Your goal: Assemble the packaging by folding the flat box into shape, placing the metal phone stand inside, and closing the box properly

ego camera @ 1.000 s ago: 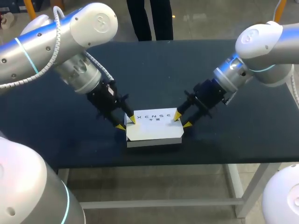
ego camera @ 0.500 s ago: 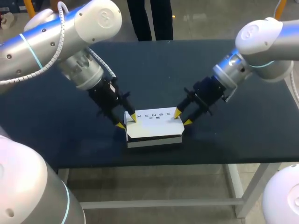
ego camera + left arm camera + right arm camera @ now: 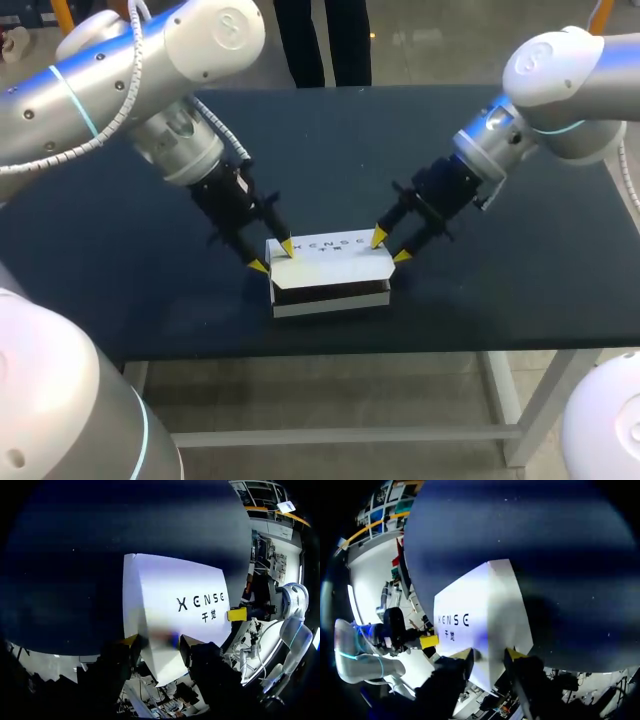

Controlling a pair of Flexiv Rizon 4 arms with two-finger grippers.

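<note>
Noted the left claw (image 3: 273,256) at the 9 o'clock end of the box (image 3: 330,303), holding the lid. Saw its yellow tips spread, one resting on the lid (image 3: 330,265) near the 10 o'clock corner, the other just off the edge beside the box wall, with the lid's corner held between them.

Placed the box around the middle of the counter (image 3: 520,280), toward its 6 o'clock edge. Saw it folded into a low rectangular shape, with the lid tilted up along the 6 o'clock side over a dark slot. Could not tell whether the phone stand lay inside, as the slot showed only shadow.

Read the material as thin white card: smooth flat faces, crisp creases, chamfered corners on the lid's front flap, dark print on top. Took the counter for a dark blue, matte surface.

Judged the box light and easily shoved, likely to skate across the counter if pressed from one end only. Judged the panels stiff across their flats but springy at the folds, so the lid would probably lift again unless its flap was tucked. Thought the smooth card might slip under hard tips and dent if poked mid-panel. Reckoned the short ends near the corners the soundest places to take hold, both at once.

Noted the right claw (image 3: 390,247) at the 3 o'clock end, likewise holding the lid: tips apart, one on the lid by the 2 o'clock corner, the other just outside the edge.
</note>
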